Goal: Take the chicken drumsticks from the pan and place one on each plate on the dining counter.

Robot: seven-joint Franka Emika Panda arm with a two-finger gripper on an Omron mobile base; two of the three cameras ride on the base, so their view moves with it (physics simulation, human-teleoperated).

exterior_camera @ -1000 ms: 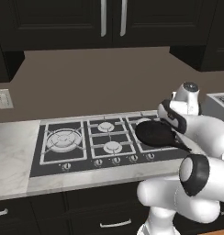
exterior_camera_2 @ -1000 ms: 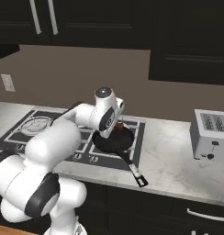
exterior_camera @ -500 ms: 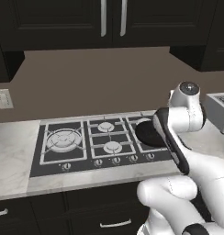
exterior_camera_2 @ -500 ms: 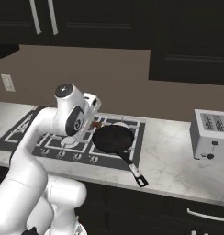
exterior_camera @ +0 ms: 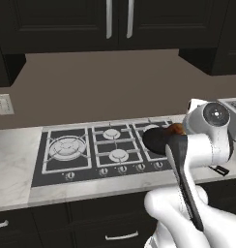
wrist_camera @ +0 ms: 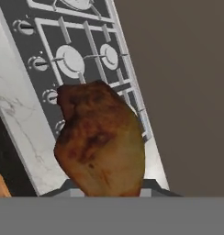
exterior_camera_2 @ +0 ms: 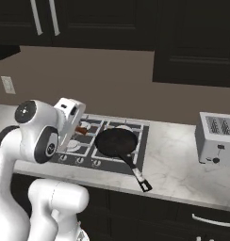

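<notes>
Black pan [exterior_camera: 156,138] on the stove [exterior_camera: 103,152], a golden-brown drumstick [exterior_camera: 176,129] held in the gripper.

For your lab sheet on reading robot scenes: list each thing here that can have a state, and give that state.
chicken drumstick: lifted, held in the gripper, above the stove
pan: on the stove's right burner, looks empty
stove: no flame showing
toaster: slots empty, on the counter
upper cabinets: doors closed

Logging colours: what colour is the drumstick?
Golden-brown with darker patches, drumstick, clearest in the hand view.
</notes>
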